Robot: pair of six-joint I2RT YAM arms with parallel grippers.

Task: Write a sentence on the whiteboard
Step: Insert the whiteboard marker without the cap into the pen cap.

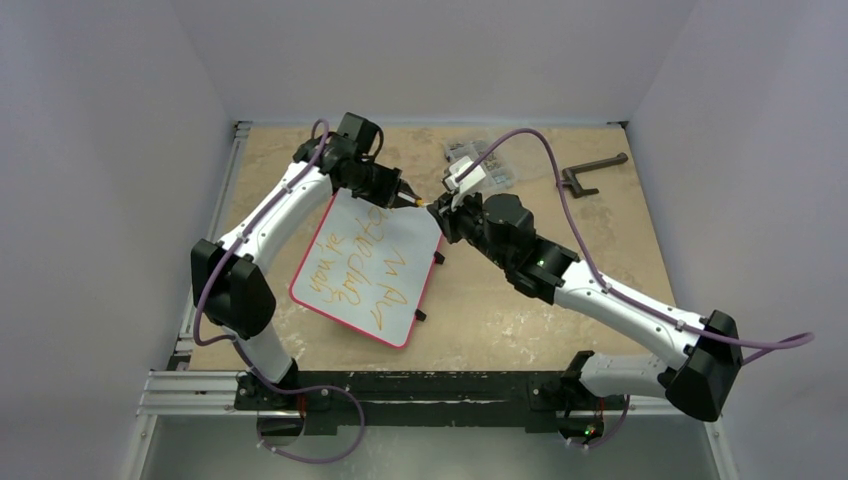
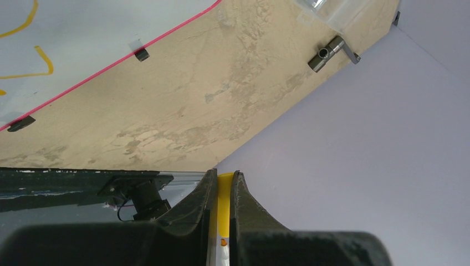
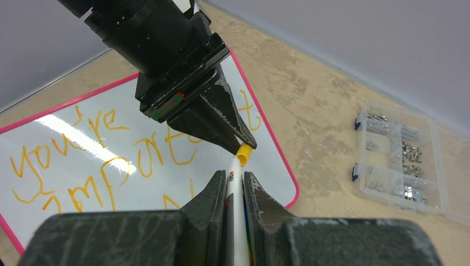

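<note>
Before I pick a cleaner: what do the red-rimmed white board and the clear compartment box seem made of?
The red-rimmed white board looks like glossy coated sheet: glare streaks it. The clear compartment box looks like transparent plastic: small parts show through.

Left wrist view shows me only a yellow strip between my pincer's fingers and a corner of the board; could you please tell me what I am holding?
Observer: From the right wrist view, your left pincer is pinching the yellow cap at the end of a white marker.
Operator: Thank you. Is anything holding the other end?
Observer: Yes, the right pincer is shut on the marker's barrel, so the two arms meet tip to tip.
Operator: And what do the yellow strokes at my frame's edge say?
Observer: They belong to the sentence on the whiteboard; its first line reads "you're".
</note>
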